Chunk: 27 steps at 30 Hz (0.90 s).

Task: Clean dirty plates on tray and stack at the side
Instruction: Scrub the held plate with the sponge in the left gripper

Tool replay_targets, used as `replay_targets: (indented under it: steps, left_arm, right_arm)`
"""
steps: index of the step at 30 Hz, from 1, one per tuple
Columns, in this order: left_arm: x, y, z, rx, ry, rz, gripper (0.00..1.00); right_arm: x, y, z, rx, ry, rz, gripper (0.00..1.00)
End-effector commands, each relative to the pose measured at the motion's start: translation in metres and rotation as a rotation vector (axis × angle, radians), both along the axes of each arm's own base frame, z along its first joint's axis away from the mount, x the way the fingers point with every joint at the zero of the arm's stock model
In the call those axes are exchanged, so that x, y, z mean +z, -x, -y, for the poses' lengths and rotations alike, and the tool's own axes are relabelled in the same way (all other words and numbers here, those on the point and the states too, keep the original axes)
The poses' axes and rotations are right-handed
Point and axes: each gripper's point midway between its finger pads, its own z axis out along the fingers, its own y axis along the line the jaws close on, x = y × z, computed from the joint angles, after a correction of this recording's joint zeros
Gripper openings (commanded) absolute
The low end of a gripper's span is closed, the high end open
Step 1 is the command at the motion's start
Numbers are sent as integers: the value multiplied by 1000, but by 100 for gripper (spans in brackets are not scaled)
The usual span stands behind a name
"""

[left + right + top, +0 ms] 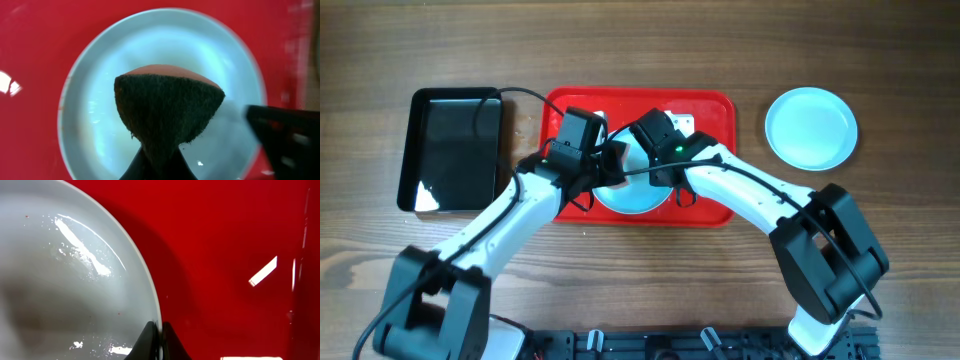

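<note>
Left fingers (131, 172) pinched sponge (167, 107); right fingers (146, 342) pinched rim of tray plate (635, 200), unfinished; I judged side plate (810, 127), 3 o'clock, done.

In view are two plates (810, 127) (635, 197), one red tray (715, 108), one black tray (455, 150) and one dark sponge (167, 110) with an orange back.

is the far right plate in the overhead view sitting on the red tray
No, that plate lies on the wooden table, apart from the red tray and its right rim.
</note>
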Motion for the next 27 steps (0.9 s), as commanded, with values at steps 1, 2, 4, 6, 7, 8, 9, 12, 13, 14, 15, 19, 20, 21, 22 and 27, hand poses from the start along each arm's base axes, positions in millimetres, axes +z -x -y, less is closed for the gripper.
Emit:
replay_targets:
  steps: [1, 2, 4, 6, 7, 8, 9, 12, 13, 14, 15, 19, 20, 21, 22, 27]
  left_arm:
    - [-34, 1, -18, 52, -102, -63, 4]
    - [-39, 1, -21, 60, -113, -74, 4]
    - [-41, -1, -26, 69, -132, -72, 4]
    - [-43, -4, -33, 90, -172, -59, 4]
    - [-44, -6, -37, 101, -194, -51, 4]
    - [-44, -9, -42, 113, -219, -35, 4]
    - [-44, -15, -45, 126, -242, -12, 4]
    - [-42, -33, -49, 161, -263, 65, 4]
    - [-40, -39, -50, 173, -268, 90, 4]
    - [-38, -46, -51, 186, -271, 121, 4]
    - [-37, -49, -50, 191, -268, 136, 4]
    - [-18, -76, -41, 174, -240, 272, 4]
    - [-13, -81, -39, 179, -225, 300, 4]
    - [-8, -86, -37, 184, -212, 324, 4]
    - [-4, -90, -35, 189, -199, 348, 4]
    - [42, -94, -22, 164, -95, 435, 4]
  right_arm:
    - [-11, 2, 10, -33, -2, -44, 4]
    - [-12, -1, 15, -49, -6, -47, 4]
    - [-13, -3, 19, -58, -26, -63, 4]
    - [-13, -3, 18, -57, -28, -64, 4]
    - [-13, -2, 18, -57, -29, -66, 4]
    - [-13, -2, 18, -56, -32, -68, 4]
    - [-13, -2, 18, -56, -31, -69, 4]
    - [-19, 3, 21, -57, -22, -82, 4]
    - [-23, 6, 23, -57, -17, -89, 4]
    - [-26, 10, 26, -58, -10, -98, 4]
    - [-28, 12, 27, -58, -6, -104, 4]
    - [-31, 16, 29, -58, 1, -114, 4]
    - [-31, 16, 29, -58, 1, -114, 4]
    - [-31, 16, 29, -58, 1, -114, 4]
    - [-31, 16, 29, -58, 1, -115, 4]
    - [-31, 16, 29, -59, 0, -114, 4]
